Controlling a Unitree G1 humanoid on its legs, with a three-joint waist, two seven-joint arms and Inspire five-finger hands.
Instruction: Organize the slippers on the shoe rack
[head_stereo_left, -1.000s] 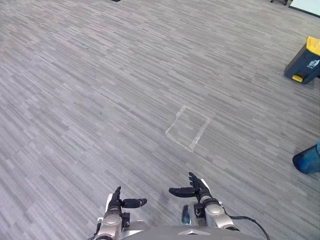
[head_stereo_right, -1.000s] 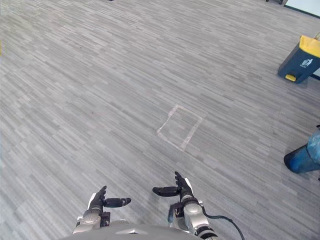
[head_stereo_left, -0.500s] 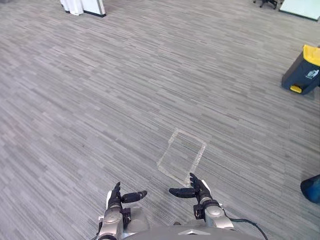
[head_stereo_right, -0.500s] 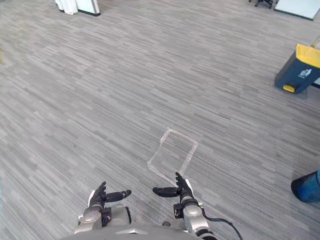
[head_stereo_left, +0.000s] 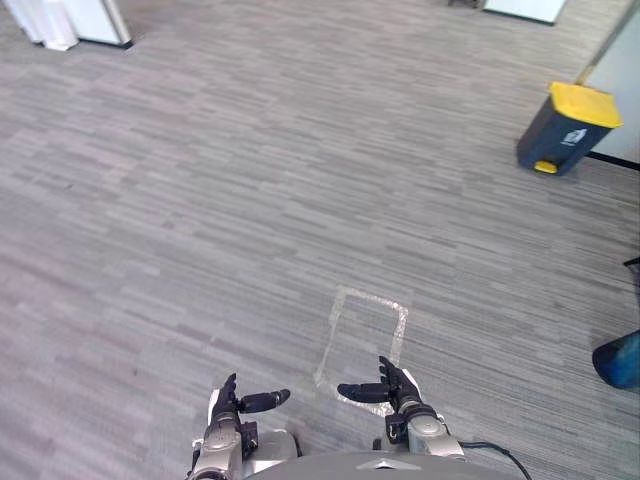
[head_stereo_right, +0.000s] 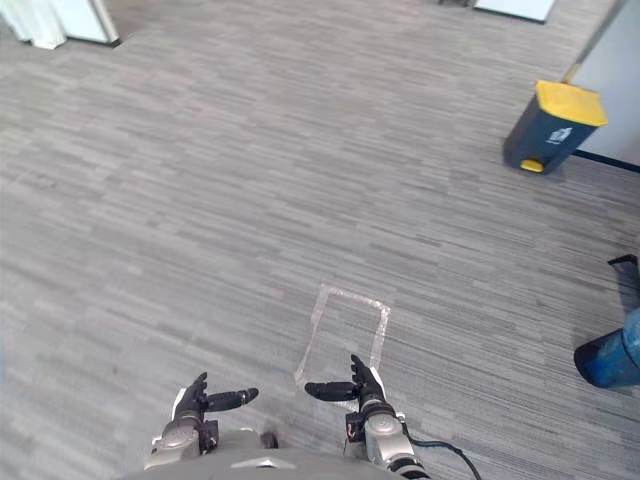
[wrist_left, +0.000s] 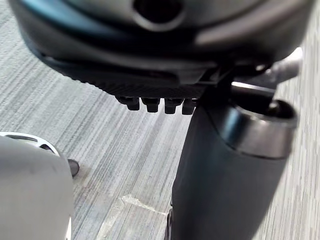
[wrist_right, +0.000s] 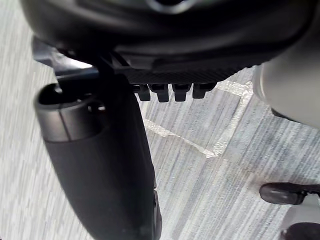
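My left hand (head_stereo_left: 232, 403) and right hand (head_stereo_left: 395, 385) hang low in front of me over grey wood-patterned floor, both open with straight fingers and thumbs pointing toward each other, holding nothing. In the left wrist view the left hand (wrist_left: 150, 50) has its fingertips (wrist_left: 155, 104) in a straight row beside the thumb, above bare floor. The right hand (wrist_right: 170, 30) in the right wrist view is the same, with its fingertips (wrist_right: 172, 91) over the tape corner.
A square of pale tape (head_stereo_left: 362, 335) marks the floor just ahead of the right hand. A dark bin with a yellow lid (head_stereo_left: 558, 128) stands far right by a wall. A blue shape (head_stereo_left: 620, 360) sits at the right edge. White furniture bases (head_stereo_left: 60, 20) stand far left.
The whole picture has shifted as the camera moved: the tape square now lies closer to my hands and the bin sits further left. Both hands keep the same open pose.
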